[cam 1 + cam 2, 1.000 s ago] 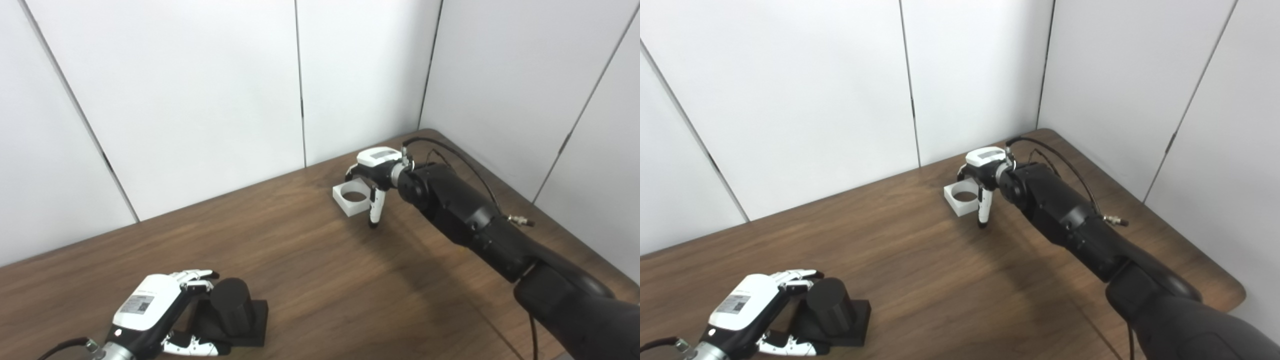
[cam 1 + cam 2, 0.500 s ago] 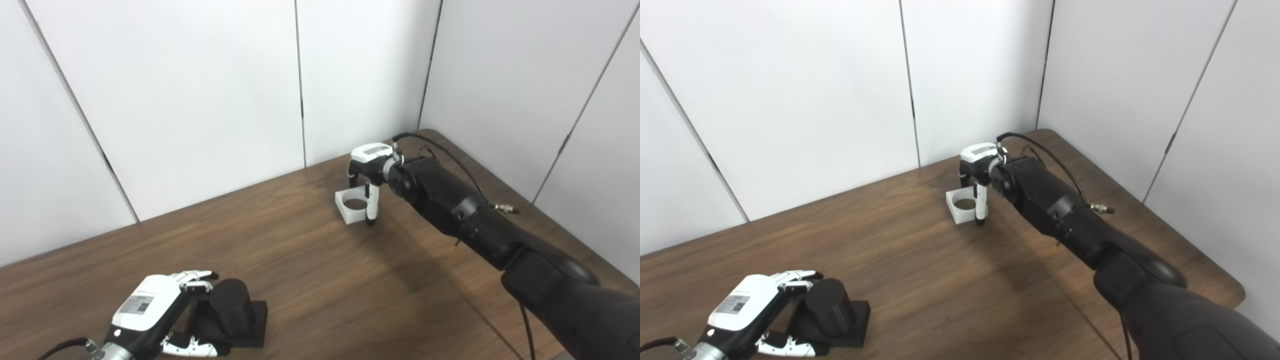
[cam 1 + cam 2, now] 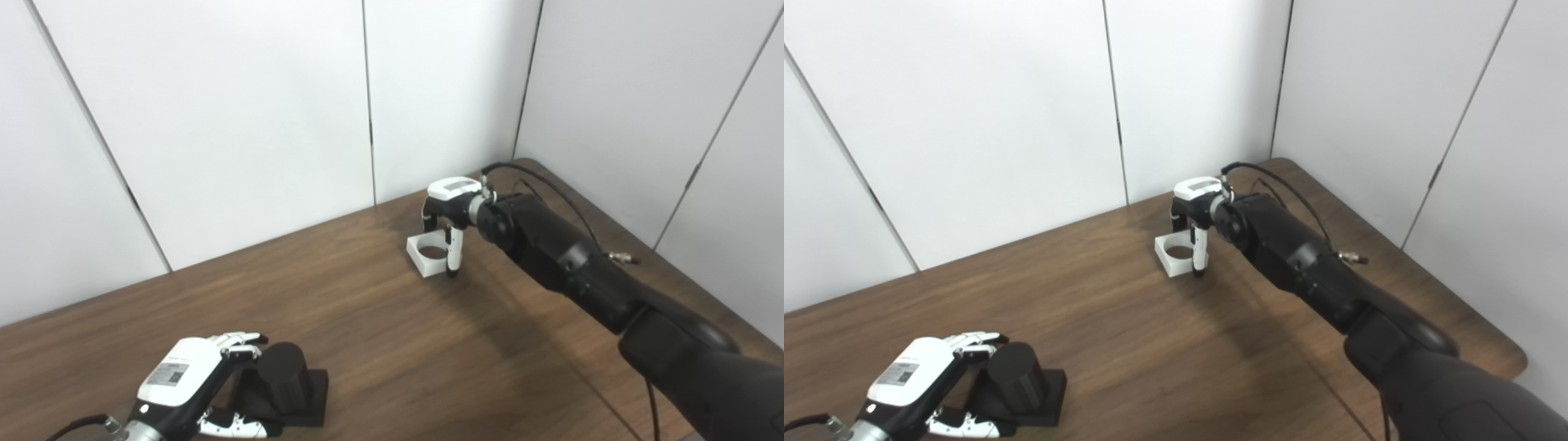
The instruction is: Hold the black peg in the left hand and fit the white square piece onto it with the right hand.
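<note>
The white-and-black left robot hand (image 3: 184, 392) covers the near left side of the black cylindrical peg on its square base (image 3: 283, 386), and its wrist is cut off by the bottom edge. Whether the white-and-black right robot hand (image 3: 450, 211) actually grips the white square piece with a round hole (image 3: 429, 256) is too small to tell.

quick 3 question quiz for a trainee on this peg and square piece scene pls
1. True or false: the white square piece is already seated on the black peg.
2. Which hand is at the black peg? A) left hand B) right hand C) neither
3. Fill in: the white square piece lies on the table near its far ____ corner.

Key:
1. False. The piece lies flat on the table far from the peg, with the right hand's fingers down around it.
2. A. The left hand's fingers are wrapped around the peg and its square base; the peg stands upright.
3. Right.
</note>
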